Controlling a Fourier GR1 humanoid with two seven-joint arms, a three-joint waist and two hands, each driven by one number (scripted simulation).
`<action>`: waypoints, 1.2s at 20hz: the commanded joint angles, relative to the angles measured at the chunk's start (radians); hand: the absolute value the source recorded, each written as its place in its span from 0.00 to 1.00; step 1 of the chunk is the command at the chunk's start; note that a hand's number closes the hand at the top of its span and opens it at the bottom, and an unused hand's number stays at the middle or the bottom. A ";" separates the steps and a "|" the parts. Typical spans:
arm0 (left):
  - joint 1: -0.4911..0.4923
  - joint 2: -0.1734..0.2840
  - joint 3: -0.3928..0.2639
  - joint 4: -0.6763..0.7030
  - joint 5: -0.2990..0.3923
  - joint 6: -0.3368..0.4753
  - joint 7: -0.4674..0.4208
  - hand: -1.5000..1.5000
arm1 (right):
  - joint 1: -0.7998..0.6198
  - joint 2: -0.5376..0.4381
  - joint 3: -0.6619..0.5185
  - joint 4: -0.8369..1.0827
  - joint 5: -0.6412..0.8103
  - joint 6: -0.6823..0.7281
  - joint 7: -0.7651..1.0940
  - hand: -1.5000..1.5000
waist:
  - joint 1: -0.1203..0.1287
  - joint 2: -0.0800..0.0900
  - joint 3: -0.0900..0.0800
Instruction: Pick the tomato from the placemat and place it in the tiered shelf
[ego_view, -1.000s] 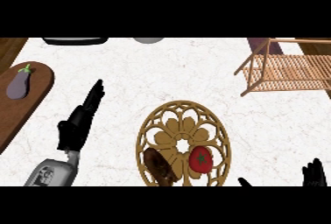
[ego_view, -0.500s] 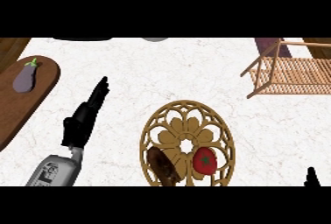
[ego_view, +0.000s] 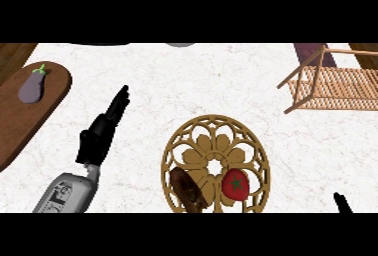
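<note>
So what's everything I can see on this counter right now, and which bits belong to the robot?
tomato: one, red with a green top, on the placemat's lower right
brown object: one, dark brown, beside the tomato; cannot tell what it is
placemat: one, round, tan openwork, lower centre
tiered shelf: one, light wood slats, upper right
eggplant: one, purple, on the board
wooden board: one, brown, left edge
counter: white marble
left hand: black, fingers straight, on a grey forearm, left of the placemat
right hand: black, only a tip shows, lower right edge
</note>
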 joint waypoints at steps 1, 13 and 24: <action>0.021 0.011 0.013 -0.026 0.014 -0.015 -0.003 0.50 | -0.139 0.071 0.051 -0.077 0.150 0.194 0.267 0.00 | 0.012 -0.005 0.002; 0.052 -0.003 0.021 -0.028 -0.015 -0.006 0.003 0.50 | -0.455 0.358 0.259 0.085 0.434 0.423 0.545 0.00 | -0.028 -0.018 0.007; 0.070 -0.005 0.054 -0.049 0.002 -0.026 0.009 0.50 | -0.554 0.360 0.234 0.212 0.364 0.338 0.598 0.00 | -0.031 -0.018 0.009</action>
